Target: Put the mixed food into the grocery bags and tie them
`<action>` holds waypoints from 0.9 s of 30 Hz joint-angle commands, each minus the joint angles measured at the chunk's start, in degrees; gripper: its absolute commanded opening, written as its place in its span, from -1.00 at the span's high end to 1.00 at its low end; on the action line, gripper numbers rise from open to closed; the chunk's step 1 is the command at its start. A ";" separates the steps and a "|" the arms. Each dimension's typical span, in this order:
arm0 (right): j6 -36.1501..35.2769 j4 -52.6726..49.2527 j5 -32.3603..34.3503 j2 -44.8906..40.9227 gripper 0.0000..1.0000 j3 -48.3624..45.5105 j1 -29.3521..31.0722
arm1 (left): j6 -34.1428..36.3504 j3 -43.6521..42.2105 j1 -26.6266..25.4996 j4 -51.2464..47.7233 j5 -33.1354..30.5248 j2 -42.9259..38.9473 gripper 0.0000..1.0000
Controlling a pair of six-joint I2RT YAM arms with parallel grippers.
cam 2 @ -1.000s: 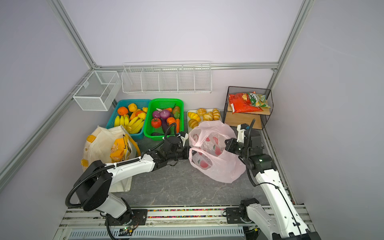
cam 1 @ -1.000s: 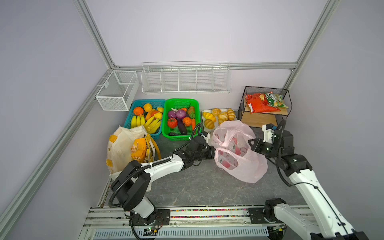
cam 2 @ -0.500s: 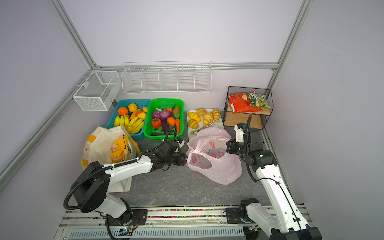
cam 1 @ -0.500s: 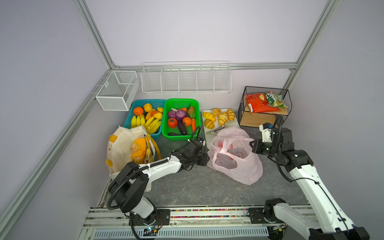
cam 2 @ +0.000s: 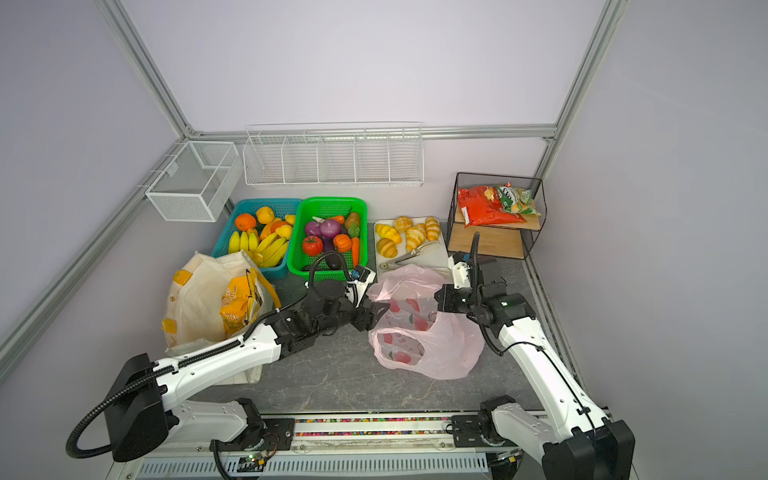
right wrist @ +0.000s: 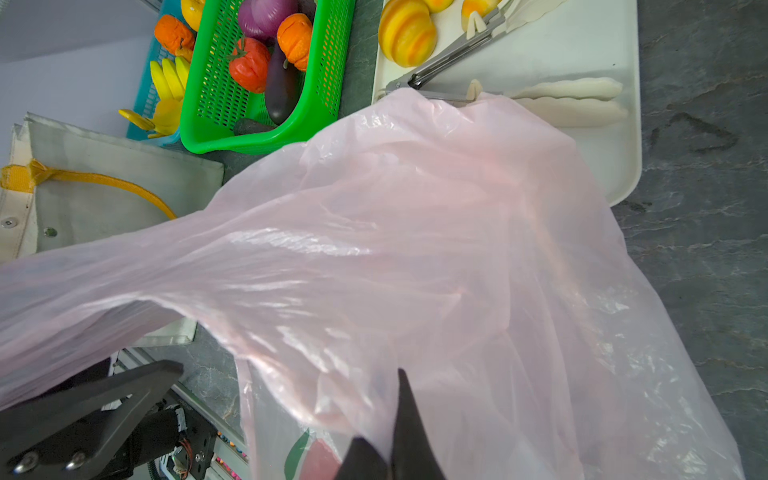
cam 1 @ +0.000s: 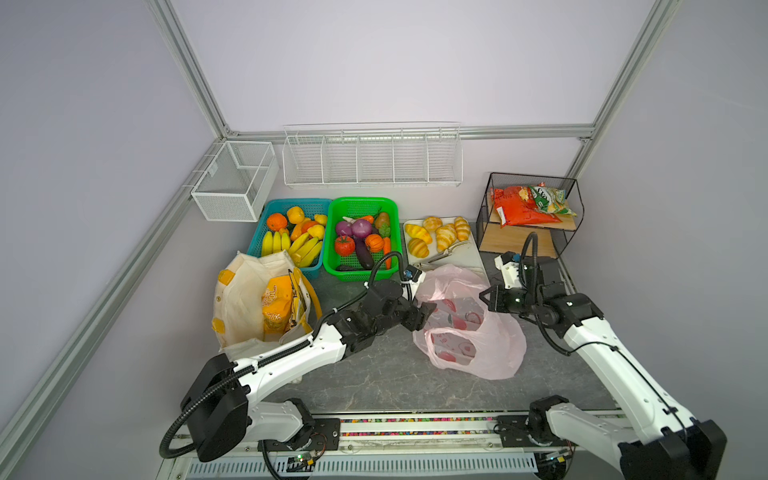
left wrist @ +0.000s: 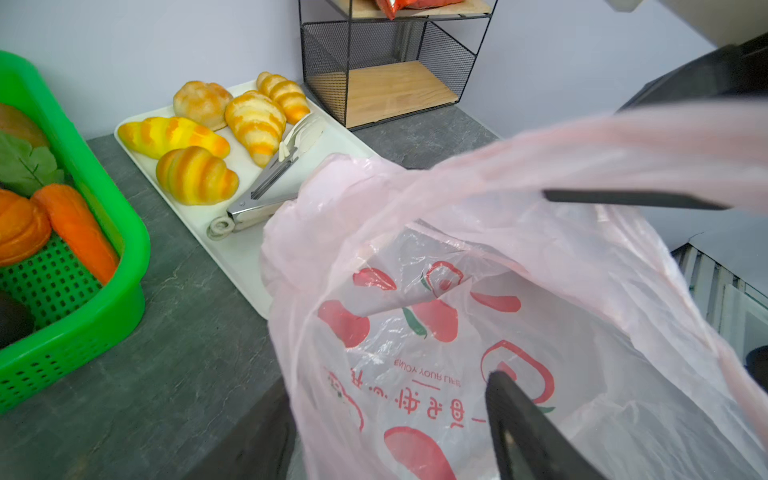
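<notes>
A thin pink bag point(cam 1: 469, 336) printed with red apples sits on the grey tabletop point(cam 1: 374, 374), right of centre. Its far edge overlaps a white tray point(cam 1: 469, 257). The right claw point(cam 1: 484, 298) is pinched tight on the bag's upper rim, lifting that side so the mouth stands up rather than slumping flat. The left claw point(cam 1: 422, 314) reaches in from the opposite side with its fingers point(left wrist: 631, 199) spread wide at the mouth. It grips nothing, and film is draped across one finger. This is probably an effort to spread the opening for loading.

The bag appears empty. The tomato point(cam 1: 344, 245), onion point(cam 1: 360, 227), pumpkin point(cam 1: 374, 242) and eggplant point(cam 1: 364, 257) wait in a green basket point(cam 1: 330, 241) behind the left claw. To the left, a cream canvas tote point(cam 1: 245, 303) stands open with an orange snack packet point(cam 1: 276, 305) inside. Neither bag is tied.
</notes>
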 commanded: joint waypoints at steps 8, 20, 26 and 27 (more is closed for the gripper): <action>-9.89 -3.78 4.46 2.11 0.87 2.38 3.29 | -3.84 10.85 -0.12 3.94 4.09 6.78 0.17; -12.03 -4.13 24.29 0.09 0.65 1.53 8.75 | -18.92 13.36 0.66 1.85 11.90 7.42 1.00; -11.38 -1.93 26.70 -2.76 0.13 -2.48 9.10 | -27.43 13.45 1.45 5.54 16.53 7.65 1.00; -11.28 -1.34 26.59 -3.21 0.05 -3.27 9.17 | -28.45 13.60 1.69 6.00 17.25 7.79 1.00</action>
